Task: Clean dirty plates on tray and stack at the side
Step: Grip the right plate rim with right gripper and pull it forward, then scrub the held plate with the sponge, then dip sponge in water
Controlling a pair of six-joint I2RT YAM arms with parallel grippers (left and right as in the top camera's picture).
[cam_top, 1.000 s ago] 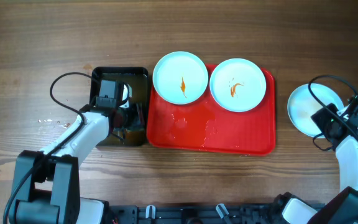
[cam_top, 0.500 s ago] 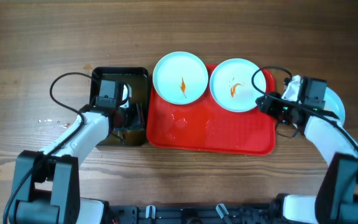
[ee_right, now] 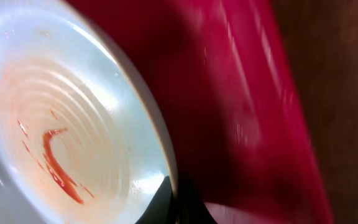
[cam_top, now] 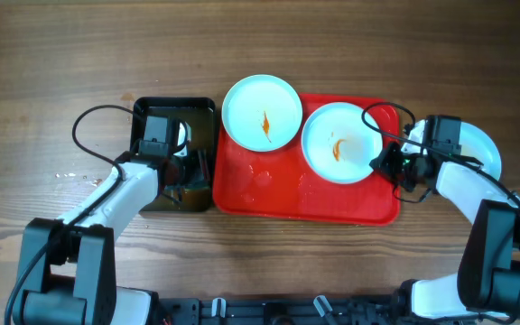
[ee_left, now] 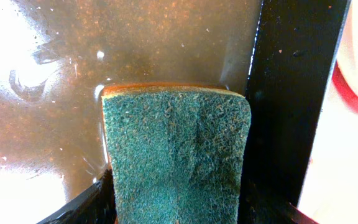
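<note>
The basin point(cam_top: 174, 106) lies just left of the tray point(cam_top: 305, 194), with the sponge point(ee_left: 176, 155) in it at my left gripper point(cam_top: 190, 171). On the tray's far half, the left plate point(cam_top: 261, 112) overhangs the far rim. The right plate point(cam_top: 339, 143) is beside it, with my right gripper point(cam_top: 388, 164) at its right edge. A third plate point(cam_top: 482, 146) lies on the table point(cam_top: 61, 54), right of the tray.

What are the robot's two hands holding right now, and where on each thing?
The left gripper clamps the green sponge by its sides, in the black basin. The right gripper seems to pinch the right-hand dirty plate by its rim.
</note>
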